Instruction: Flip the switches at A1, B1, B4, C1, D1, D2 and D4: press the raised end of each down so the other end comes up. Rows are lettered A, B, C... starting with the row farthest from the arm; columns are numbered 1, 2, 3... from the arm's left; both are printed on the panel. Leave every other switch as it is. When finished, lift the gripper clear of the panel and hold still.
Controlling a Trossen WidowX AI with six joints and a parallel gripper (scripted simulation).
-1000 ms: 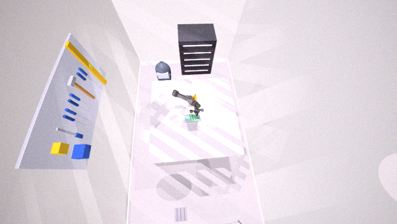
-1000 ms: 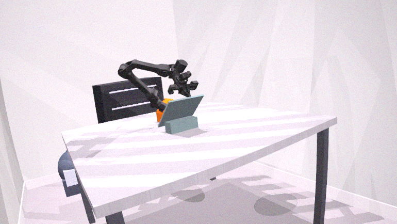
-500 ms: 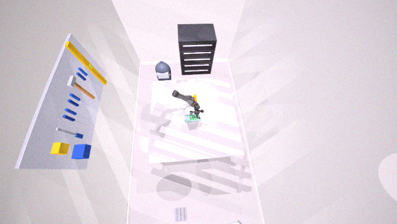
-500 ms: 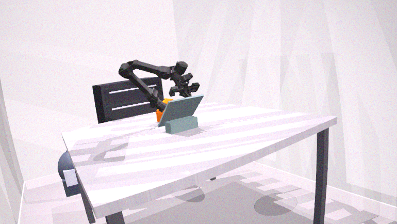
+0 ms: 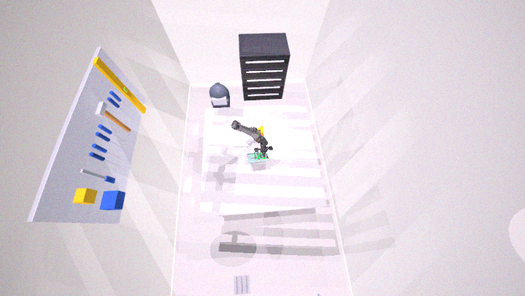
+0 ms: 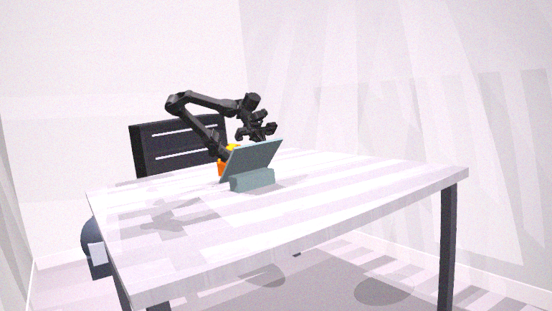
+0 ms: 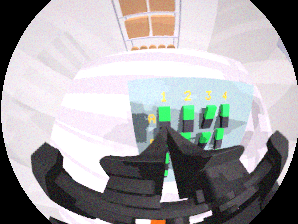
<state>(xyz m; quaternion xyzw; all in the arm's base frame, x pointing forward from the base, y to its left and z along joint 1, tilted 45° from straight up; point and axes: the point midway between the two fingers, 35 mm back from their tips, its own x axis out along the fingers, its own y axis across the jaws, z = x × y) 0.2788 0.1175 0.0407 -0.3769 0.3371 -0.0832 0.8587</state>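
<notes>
The tilted pale teal panel [image 5: 250, 158] [image 6: 254, 156] [image 7: 240, 91] carries rows of green and dark switches. My gripper [image 5: 264, 155] [image 6: 262, 139] [image 7: 165, 129] is shut and empty, its tips at the lower, dark end of switch A1 [image 7: 164, 114]; contact cannot be told. A2 [image 7: 188, 112], A3 [image 7: 210, 111] and A4 [image 7: 224, 110] show green at their far ends and dark below. B2 [image 7: 186, 135], B3 [image 7: 204, 137] and B4 [image 7: 219, 134] show partly. The fingers hide B1 and most of rows C and D. The exterior view shows only the panel's back.
The panel's support block [image 6: 253, 180] stands behind it on the striped white table [image 6: 348, 173]. The orange arm base [image 6: 221, 167] is close to the panel's near side. A dark drawer cabinet [image 5: 263, 46] and a dark bin [image 5: 219, 91] stand beyond the table.
</notes>
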